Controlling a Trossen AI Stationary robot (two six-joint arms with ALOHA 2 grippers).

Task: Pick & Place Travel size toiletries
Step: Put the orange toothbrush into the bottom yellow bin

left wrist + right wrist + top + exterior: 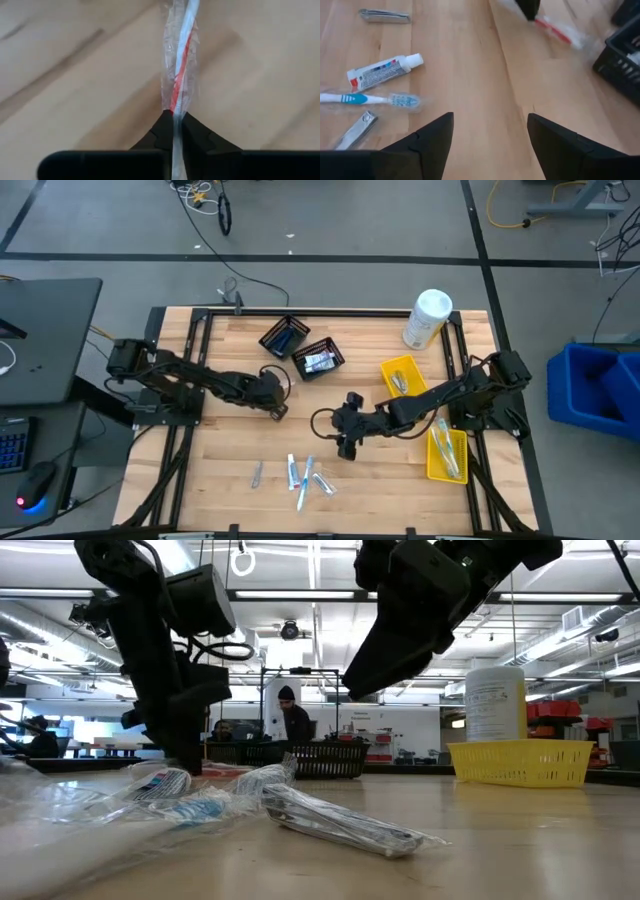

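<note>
Left tool (172,116) is clenched on a wrapped red-and-white toothbrush (181,60) just above the table (230,450), so lift it clear before swinging toward the right tool (490,131), which hangs released.

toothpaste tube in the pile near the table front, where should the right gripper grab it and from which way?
Grip the toothpaste tube across its flat body, midway between cap and crimped end, coming straight down. It lies flat on the table, its crimped end nearly touching the blue toothbrush beside it, so the open right gripper should probably straddle its narrow width.
</note>
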